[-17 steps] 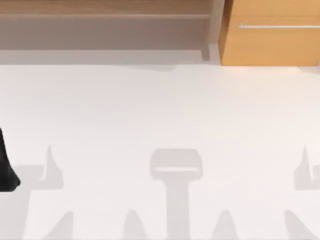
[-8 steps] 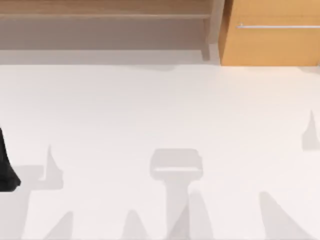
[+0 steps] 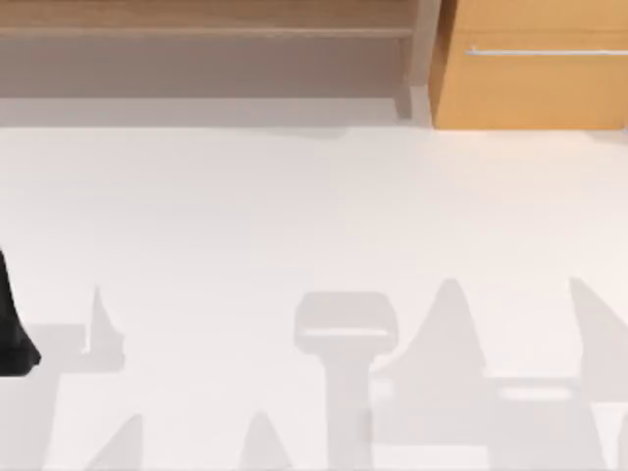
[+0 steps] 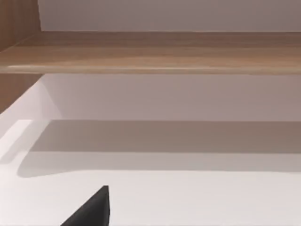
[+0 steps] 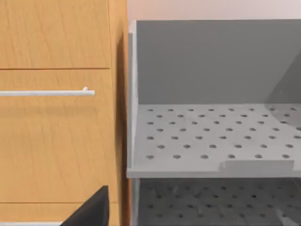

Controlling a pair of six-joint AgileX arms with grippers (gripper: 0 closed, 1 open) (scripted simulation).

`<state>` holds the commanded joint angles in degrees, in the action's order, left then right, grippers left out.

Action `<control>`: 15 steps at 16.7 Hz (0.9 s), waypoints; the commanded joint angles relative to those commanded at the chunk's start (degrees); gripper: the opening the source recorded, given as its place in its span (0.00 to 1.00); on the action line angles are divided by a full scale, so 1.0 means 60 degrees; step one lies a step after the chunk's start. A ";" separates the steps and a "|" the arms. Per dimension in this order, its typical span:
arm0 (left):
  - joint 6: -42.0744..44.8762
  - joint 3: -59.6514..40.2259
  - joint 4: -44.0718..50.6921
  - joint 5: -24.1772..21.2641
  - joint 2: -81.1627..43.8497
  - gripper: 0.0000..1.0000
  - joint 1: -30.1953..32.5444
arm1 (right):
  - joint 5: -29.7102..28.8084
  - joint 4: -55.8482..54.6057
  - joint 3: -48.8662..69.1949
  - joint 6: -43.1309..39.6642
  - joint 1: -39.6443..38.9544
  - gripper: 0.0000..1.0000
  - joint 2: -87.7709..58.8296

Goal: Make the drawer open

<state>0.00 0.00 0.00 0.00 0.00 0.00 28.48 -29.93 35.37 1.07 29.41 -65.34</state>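
The drawer [image 3: 535, 88] is orange-tan wood with a thin silver bar handle [image 3: 545, 51], at the table's far right back. Its front sits flush with the panels around it. In the right wrist view the drawer [image 5: 56, 141] and its handle [image 5: 47, 93] face the camera some way off, and a dark tip of my right gripper [image 5: 91, 212] shows at the frame's edge, apart from the handle. My left arm [image 3: 15, 334] is parked at the table's left edge. A dark tip of my left gripper [image 4: 91, 212] shows in the left wrist view.
A long brown-grey shelf unit [image 3: 206, 59] runs along the back left, next to the drawer, and also faces the left wrist camera [image 4: 150, 52]. A grey perforated rack [image 5: 211, 136] stands beside the drawer. The white table [image 3: 294, 216] carries only arm shadows.
The right arm's shadow on the table has shifted from the right edge toward the centre and grown larger. The left arm and the drawer have not moved.
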 joint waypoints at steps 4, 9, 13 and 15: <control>0.0000 0.0000 0.0000 0.0000 0.0000 1.00 0.0000 | 0.0340 -0.0333 0.0392 -0.0012 0.0284 1.00 -0.0634; 0.0000 0.0000 0.0000 0.0000 0.0000 1.00 0.0000 | 0.0258 -0.0389 0.0391 -0.0129 0.0186 1.00 -0.0704; 0.0000 0.0000 0.0000 0.0000 0.0000 1.00 0.0000 | -0.0476 -0.1264 0.0822 -0.1558 -0.0454 1.00 -0.1916; 0.0000 0.0000 0.0000 0.0000 0.0000 1.00 0.0000 | -0.1107 -0.1964 0.1149 -0.2876 -0.0984 1.00 -0.2910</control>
<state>0.00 0.00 0.00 0.00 0.00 0.00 21.84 -41.72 42.27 -16.19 23.50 -82.79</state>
